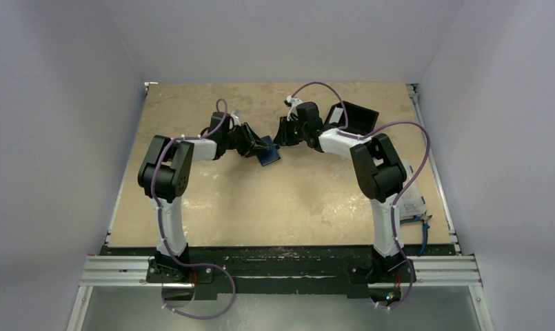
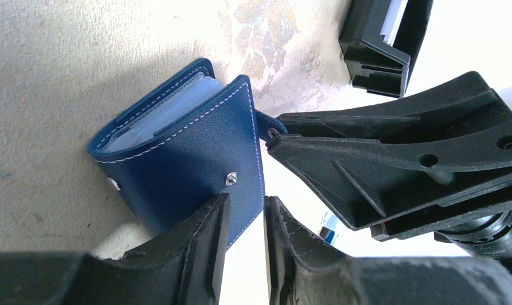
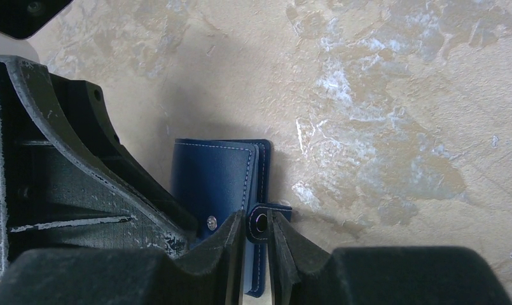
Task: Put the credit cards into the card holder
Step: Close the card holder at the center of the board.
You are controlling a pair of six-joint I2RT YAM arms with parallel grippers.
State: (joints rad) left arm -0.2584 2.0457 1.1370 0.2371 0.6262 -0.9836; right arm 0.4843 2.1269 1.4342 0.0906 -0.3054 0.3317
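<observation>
Navy-blue card holder [image 2: 183, 159] stands slightly ajar on the tan table [image 1: 260, 207], just toward twelve o'clock of the table's middle in the top view, with clear sleeves showing between its covers. Its snap tab [image 3: 261, 222] sits between the fingertips of the right gripper [image 3: 256, 219], whose jaws are drawn narrow and reach around it from two o'clock. The left gripper [image 2: 245, 210] reaches in from nine o'clock, jaws also narrow, still parted at the front cover's edge. A black box [image 1: 357, 117] lies farther off at two o'clock.
</observation>
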